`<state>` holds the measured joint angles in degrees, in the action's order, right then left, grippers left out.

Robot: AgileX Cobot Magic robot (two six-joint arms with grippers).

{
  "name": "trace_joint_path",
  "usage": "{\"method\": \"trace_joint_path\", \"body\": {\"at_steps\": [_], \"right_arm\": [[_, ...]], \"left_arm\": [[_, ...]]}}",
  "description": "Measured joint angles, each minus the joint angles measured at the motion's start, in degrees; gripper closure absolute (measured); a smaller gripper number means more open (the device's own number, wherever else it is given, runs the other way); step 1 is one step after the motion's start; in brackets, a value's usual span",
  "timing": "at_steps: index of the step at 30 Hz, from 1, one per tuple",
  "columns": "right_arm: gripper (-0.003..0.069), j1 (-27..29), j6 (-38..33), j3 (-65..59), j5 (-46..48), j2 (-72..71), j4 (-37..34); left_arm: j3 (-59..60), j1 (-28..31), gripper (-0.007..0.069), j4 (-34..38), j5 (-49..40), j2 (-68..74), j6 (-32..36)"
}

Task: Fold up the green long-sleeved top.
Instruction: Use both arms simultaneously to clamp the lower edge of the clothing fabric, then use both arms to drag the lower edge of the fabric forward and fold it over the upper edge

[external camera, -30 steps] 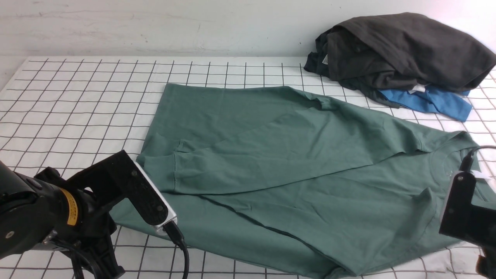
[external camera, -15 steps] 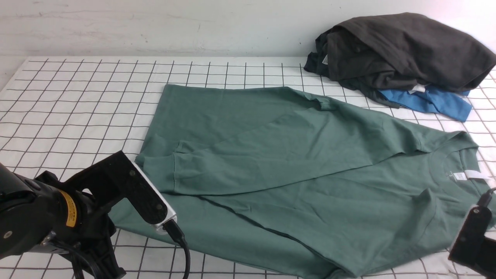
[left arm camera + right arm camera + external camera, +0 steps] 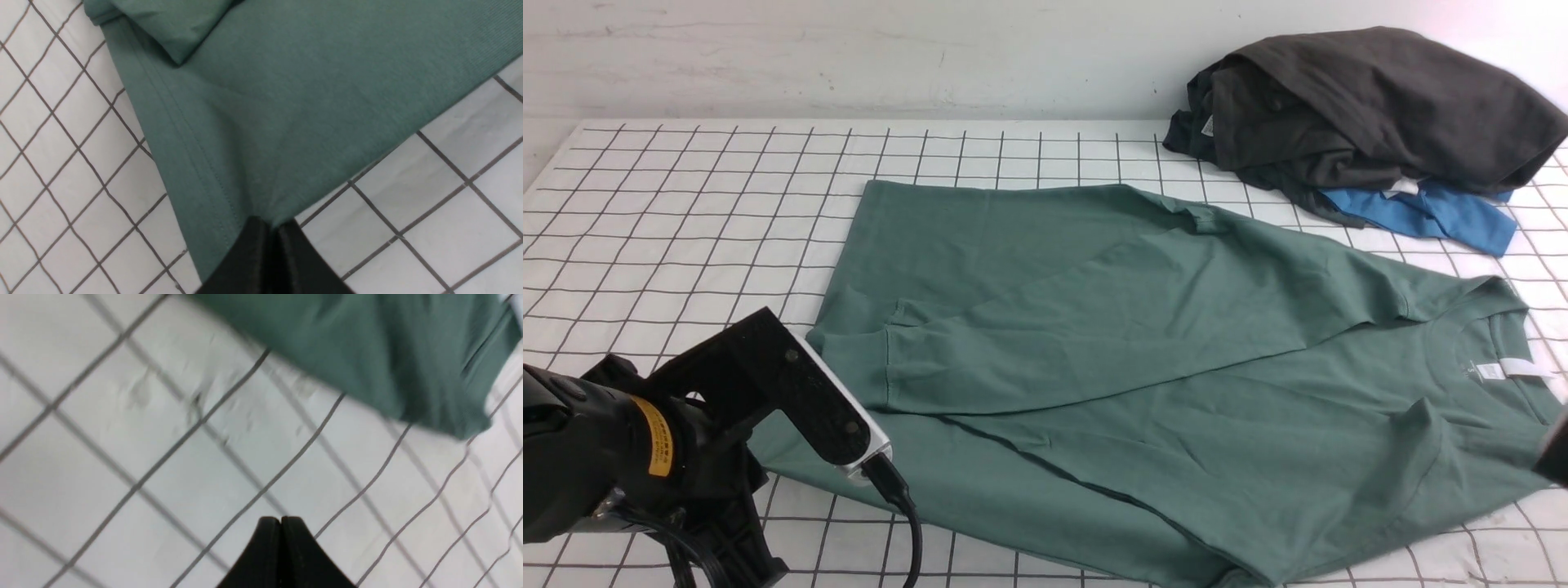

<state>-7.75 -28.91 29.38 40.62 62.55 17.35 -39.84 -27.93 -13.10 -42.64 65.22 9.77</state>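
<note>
The green long-sleeved top (image 3: 1143,343) lies spread across the checked table cloth with its collar and white neck label (image 3: 1503,369) to the right. One sleeve is folded across the body, its cuff (image 3: 858,367) at the left. My left arm (image 3: 645,441) sits at the near left and hides its own fingers in the front view. In the left wrist view my left gripper (image 3: 273,222) is shut on the hem corner of the top (image 3: 265,102). My right gripper (image 3: 280,519) is shut and empty over bare cloth, a short way from the top's edge (image 3: 367,355).
A dark charcoal garment (image 3: 1364,106) is heaped at the back right with a bright blue garment (image 3: 1429,214) under its near edge. The white cloth with a black grid (image 3: 686,204) covers the table. A pale wall stands behind.
My right arm has drawn back toward the near right, almost out of the front view, uncovering the neck label, and its jaws have closed. My left arm has barely moved.
</note>
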Motion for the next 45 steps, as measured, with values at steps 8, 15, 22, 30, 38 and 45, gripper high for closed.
{"method": "trace_joint_path", "body": {"at_steps": [8,15,22,30,38,45], "right_arm": [[0.0372,-0.21,0.07,2.31,-11.75,20.90,4.35],[0.0245,-0.70,2.48,6.06,-15.08,24.67,5.92],[0.0256,-0.74,2.64,6.39,-14.79,26.56,8.88],[0.0476,-0.92,3.48,6.39,-14.45,26.98,10.23],[0.0664,-0.92,15.58,12.07,-11.42,23.19,10.35],[0.0664,-0.92,19.27,24.26,-7.36,24.16,10.07]], "left_arm": [[0.00,0.00,0.0629,0.06,0.26,0.00,-0.06],[0.00,0.00,0.0629,0.25,0.26,0.00,-0.16],[0.00,0.00,0.0629,0.26,0.33,0.00,-0.16],[0.00,0.00,0.0629,0.31,0.86,0.00,-0.44],[-2.67,0.00,0.0629,-4.07,3.32,0.00,-14.65],[-12.16,1.60,0.0629,-15.80,7.24,2.85,-33.00]]}}
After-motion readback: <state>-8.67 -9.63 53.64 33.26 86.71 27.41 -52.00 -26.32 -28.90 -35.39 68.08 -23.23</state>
